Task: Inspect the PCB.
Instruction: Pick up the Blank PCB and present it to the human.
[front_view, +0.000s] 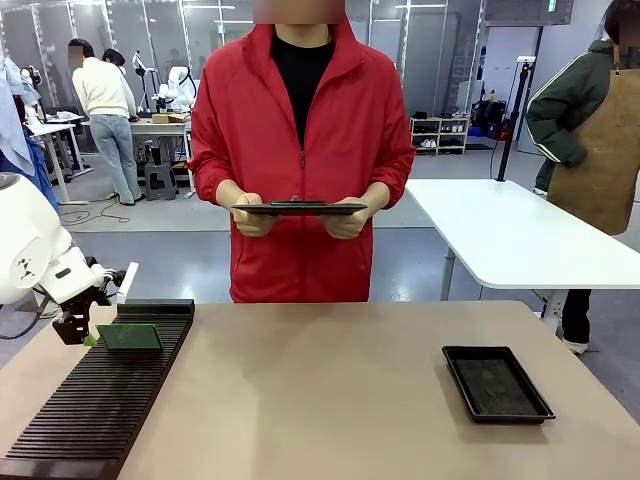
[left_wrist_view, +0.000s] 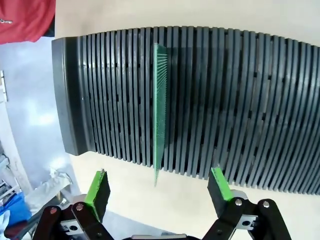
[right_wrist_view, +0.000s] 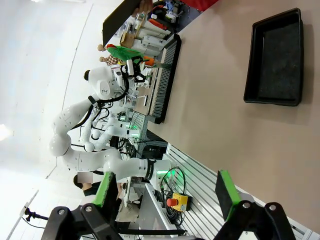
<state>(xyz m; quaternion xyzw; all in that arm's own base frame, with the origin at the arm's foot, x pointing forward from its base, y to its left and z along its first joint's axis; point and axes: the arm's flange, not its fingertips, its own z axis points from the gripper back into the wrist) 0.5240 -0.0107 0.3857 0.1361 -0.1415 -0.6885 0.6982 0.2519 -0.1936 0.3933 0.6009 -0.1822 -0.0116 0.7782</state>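
The PCB (front_view: 128, 336) is a thin green board standing on edge in a slot of the black slotted rack (front_view: 100, 400) at the table's left. In the left wrist view the PCB (left_wrist_view: 160, 110) shows edge-on, its near end reaching between my fingers. My left gripper (left_wrist_view: 159, 187) is open, its green pads (left_wrist_view: 98, 186) well apart on either side of the board's edge and not touching it. From the front, the left gripper (front_view: 90, 338) sits just left of the board. My right gripper (right_wrist_view: 165, 192) is open, holding nothing, high above the table.
A shallow black tray (front_view: 497, 383) lies at the table's right, also seen as the tray (right_wrist_view: 275, 60) from the right wrist. A person in a red jacket stands at the far side holding a dark flat tablet (front_view: 300, 208) in both hands. The rack (left_wrist_view: 225, 100) spans the left wrist view.
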